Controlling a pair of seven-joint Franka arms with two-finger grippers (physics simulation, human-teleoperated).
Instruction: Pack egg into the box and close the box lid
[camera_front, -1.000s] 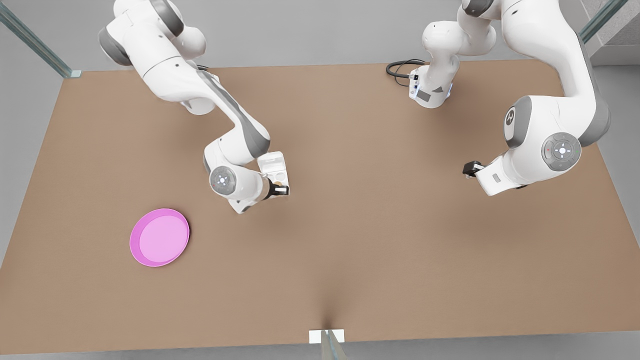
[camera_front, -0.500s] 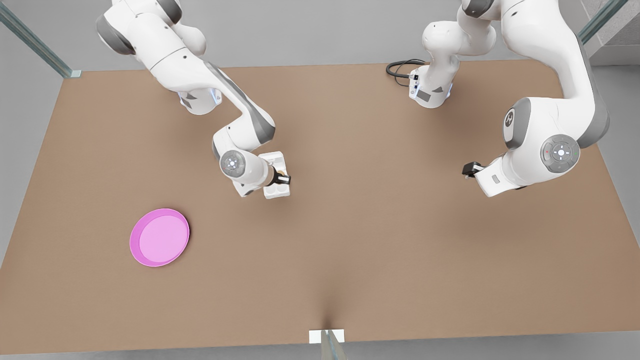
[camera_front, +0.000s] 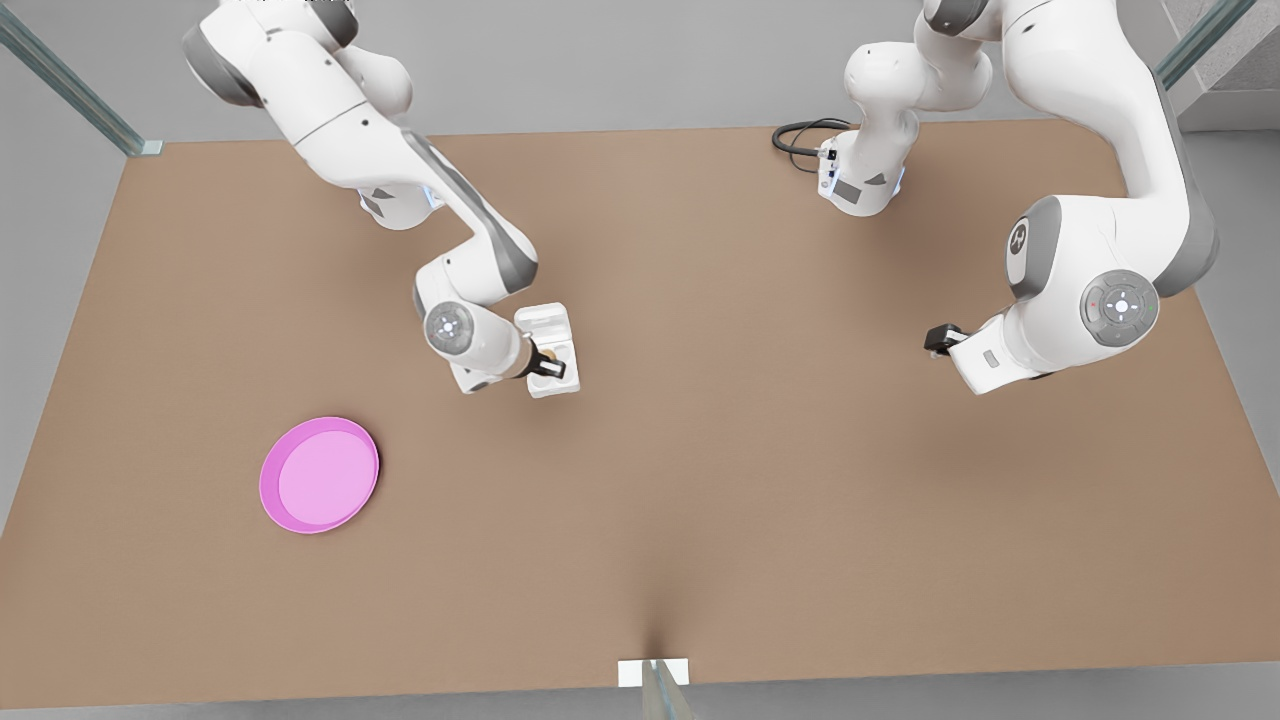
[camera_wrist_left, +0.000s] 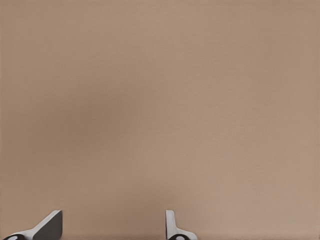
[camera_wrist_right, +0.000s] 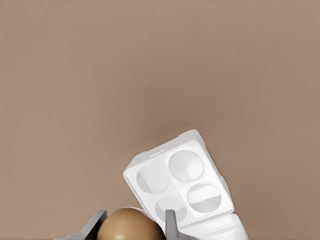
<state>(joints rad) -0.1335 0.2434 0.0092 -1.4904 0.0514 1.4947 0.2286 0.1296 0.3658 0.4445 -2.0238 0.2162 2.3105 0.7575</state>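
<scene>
The right gripper (camera_front: 547, 364) is holding the egg (camera_wrist_right: 131, 224) between its two fingers (camera_wrist_right: 171, 224), as the right wrist view is showing; in the front view this gripper is sitting left of centre, directly above the box (camera_front: 556, 364). The egg is suspended over the box rather than resting in a cup, and its long axis cannot be determined.

The box is resting on the brown surface (camera_front: 760, 420) with its long axis running from upper left to lower right in the front view at a slight tilt. The box lid (camera_front: 542, 322) is lying open at the upper end; the four-cup base is occupying the lower end. All four cups (camera_wrist_right: 185, 165) are appearing unfilled in the right wrist view.

The left gripper (camera_front: 938, 338) is waiting at the front view's right, well apart from the box. Its fingers (camera_wrist_left: 172, 226) are spread wide, gripping nothing.

A pink plate (camera_front: 319, 474) is lying at the lower left of the front view.
</scene>
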